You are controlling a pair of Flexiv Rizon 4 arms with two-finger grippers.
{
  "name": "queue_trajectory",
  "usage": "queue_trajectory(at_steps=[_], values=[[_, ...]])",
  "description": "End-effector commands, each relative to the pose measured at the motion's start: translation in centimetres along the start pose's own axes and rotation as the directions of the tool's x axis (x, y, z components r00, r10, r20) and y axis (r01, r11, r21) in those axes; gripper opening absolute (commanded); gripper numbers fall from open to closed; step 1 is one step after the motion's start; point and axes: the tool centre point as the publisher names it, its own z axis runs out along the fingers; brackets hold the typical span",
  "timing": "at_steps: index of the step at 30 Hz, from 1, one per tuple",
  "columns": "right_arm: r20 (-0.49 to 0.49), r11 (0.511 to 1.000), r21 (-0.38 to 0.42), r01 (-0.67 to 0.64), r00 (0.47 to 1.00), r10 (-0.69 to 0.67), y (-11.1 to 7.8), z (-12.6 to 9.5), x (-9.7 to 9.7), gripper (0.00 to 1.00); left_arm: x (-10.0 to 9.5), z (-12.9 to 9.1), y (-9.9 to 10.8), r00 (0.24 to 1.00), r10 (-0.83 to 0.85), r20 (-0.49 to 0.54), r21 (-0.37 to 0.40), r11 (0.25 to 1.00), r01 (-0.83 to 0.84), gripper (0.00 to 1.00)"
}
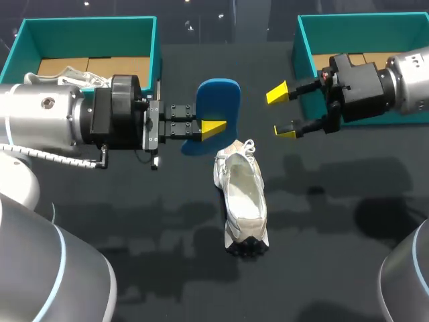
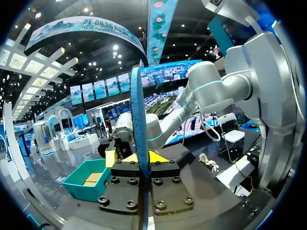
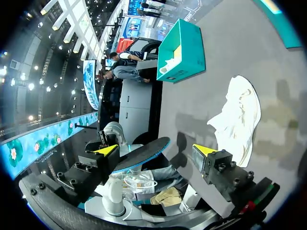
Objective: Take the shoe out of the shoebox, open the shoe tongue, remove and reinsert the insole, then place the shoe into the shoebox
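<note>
left arm (image 1: 60, 124) is the big silver thing closest in the head view, coming in from the left edge of the table (image 1: 335, 221) and reaching toward the middle. left gripper (image 1: 209, 127) is clamped on the blue insole (image 1: 218, 100). from the left wrist you can see the insole (image 2: 138, 120) standing edge-on, with a yellow tip pressed against each face, so that gripper (image 2: 139, 157) has a proper pinch on it. the insole is up off the table, just beyond the shoe's laced end, roughly midway between the two boxes.

the shoe (image 1: 242, 194) is a white-silver sneaker sitting on its sole about the middle of the table, opening facing up and laces toward the far edge. nothing's touching it. it also shows up from the right wrist (image 3: 237, 117) on the dark tabletop.

right gripper (image 1: 283, 113) comes in from the right edge and hangs in the air over the table. its fingers are spread wide with nothing between them, and it's near the insole but clear of it. from its own camera (image 3: 156, 149) the insole (image 3: 144, 155) sits out ahead of those spread fingers.

left shoebox (image 1: 154, 40) is teal and sits at the far left corner, partly behind the left arm, with a brown cardboard floor. right shoebox (image 1: 305, 40) is the same colour at the far right corner, half hidden by the right arm.
</note>
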Motion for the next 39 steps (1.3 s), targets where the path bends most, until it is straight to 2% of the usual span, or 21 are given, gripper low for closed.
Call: queue_trajectory(at_steps=[1,7,13,14,23,26,39], values=[[0.000,1.000,-0.002,0.000,1.000,0.000,0.0,0.1,-0.1,1.00,-0.1,0.5,0.3,0.976,0.219,0.013,0.013,0.976,-0.219,0.00],[0.000,1.000,-0.002,0.000,1.000,0.000,0.0,0.1,-0.1,1.00,-0.1,0.5,0.3,0.976,0.219,0.013,0.013,0.976,-0.219,0.00],[-0.072,1.000,-0.009,-0.019,0.997,0.018,1.4,-0.4,1.6,1.00,-1.7,0.9,3.2,0.914,0.401,0.053,-0.006,0.916,-0.402,0.00],[-0.083,1.000,-0.013,-0.026,0.996,0.025,1.6,-0.4,1.8,1.00,-2.0,1.1,3.7,0.886,0.459,0.066,-0.010,0.888,-0.459,0.00],[-0.144,0.997,-0.032,-0.071,0.987,0.065,2.6,-0.6,2.7,1.00,-3.1,2.4,6.7,0.799,0.597,0.074,-0.041,0.802,-0.595,0.00],[-0.178,0.995,-0.035,-0.097,0.980,0.089,3.0,-0.5,2.3,1.00,-3.5,2.8,7.6,0.701,0.703,0.116,-0.051,0.709,-0.703,0.00],[-0.179,0.994,-0.036,-0.106,0.979,0.098,3.0,-0.5,2.2,1.00,-3.5,2.8,7.6,0.701,0.703,0.116,-0.051,0.709,-0.703,0.00]])
